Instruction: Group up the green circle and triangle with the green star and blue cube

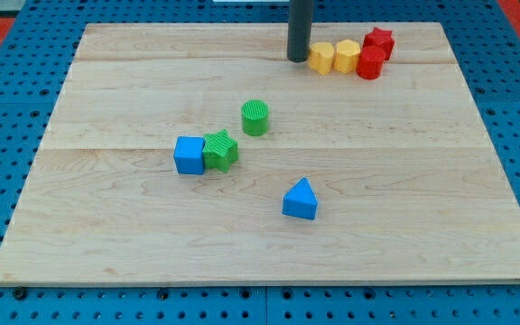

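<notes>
The green circle stands near the board's middle. Just below and to its left, the green star touches the blue cube on the cube's right side. The blue triangle lies apart, lower and to the right. My tip rests at the view's top, well above and to the right of the green circle, right beside the yellow blocks.
Two yellow blocks and two red blocks form a tight cluster at the top right. The wooden board lies on a blue pegboard table.
</notes>
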